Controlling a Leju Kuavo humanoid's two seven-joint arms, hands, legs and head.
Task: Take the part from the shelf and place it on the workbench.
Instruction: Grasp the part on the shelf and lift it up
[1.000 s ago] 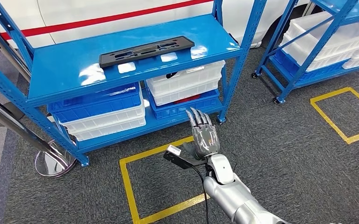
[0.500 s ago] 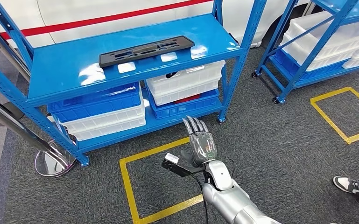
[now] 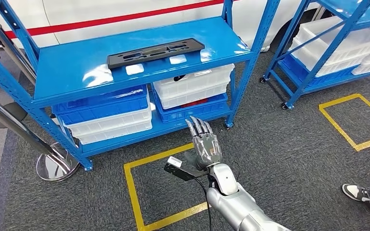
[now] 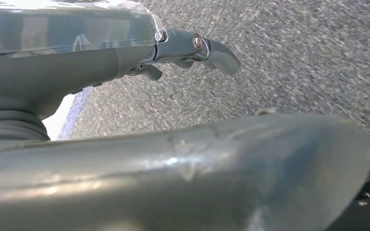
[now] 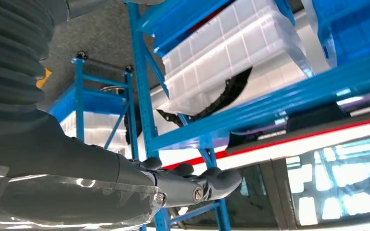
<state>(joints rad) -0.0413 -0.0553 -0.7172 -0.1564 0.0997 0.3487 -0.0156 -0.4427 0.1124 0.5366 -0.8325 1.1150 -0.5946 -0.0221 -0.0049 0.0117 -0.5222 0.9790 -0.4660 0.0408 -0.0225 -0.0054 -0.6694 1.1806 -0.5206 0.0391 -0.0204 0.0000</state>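
A white vehicle body (image 3: 125, 7) with a red stripe runs behind everything. In front of it stands a blue metal shelf (image 3: 67, 79) with a smooth, glossy top board that catches white reflections. A second blue shelf (image 3: 317, 57) on small wheels stands to the right, loaded with white plastic bins. The floor is dark grey, coarse-textured carpet (image 3: 279, 144) marked with yellow tape squares (image 3: 134, 192).

On the lower level of the near shelf sit stacked blue and white ribbed plastic bins (image 3: 106, 113). A shiny round metal stand base (image 3: 55, 166) rests on the carpet by the shelf's left leg.

The part (image 3: 155, 52), a long, flat black plastic strip with cut-out slots, lies on the top board of the near shelf, untouched.

The silver right arm reaches forward over the carpet; the right hand (image 3: 204, 144) is released, its dark fingers straight and spread, holding nothing, below and well apart from the part. The left hand (image 4: 187, 48) shows over the carpet with fingers slightly bent; whether it is clenched I cannot tell.

A person's sneaker (image 3: 358, 192) is at the right edge.
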